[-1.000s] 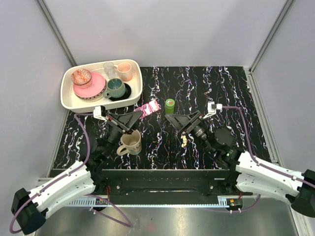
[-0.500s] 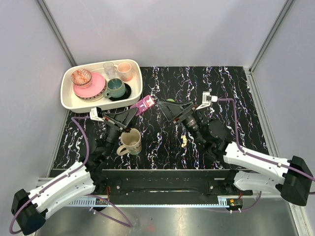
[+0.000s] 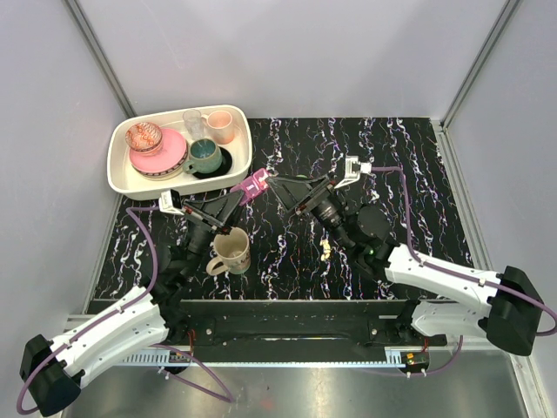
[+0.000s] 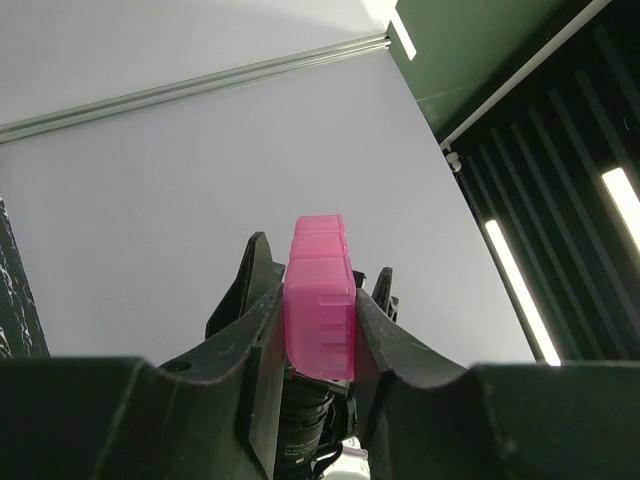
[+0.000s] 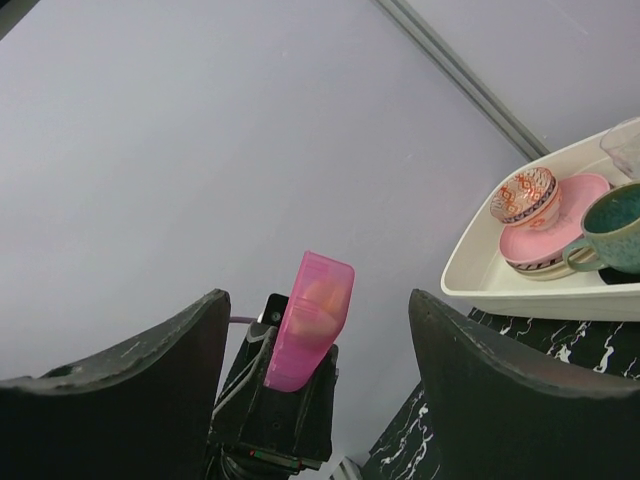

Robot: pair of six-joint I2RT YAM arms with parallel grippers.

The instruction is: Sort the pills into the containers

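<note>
Your left gripper is clamped tight on the pink pill box and holds it up off the table, near the tray's corner. The box's lower end is buried between the fingers, and you can't tell whether any lid is open. Your right gripper stands wide apart and empty, facing the box. The pills lie on the table beside the right arm, too small to count.

Left end effector raised, jaws clamped; right end effector wide apart, opposite.
</note>
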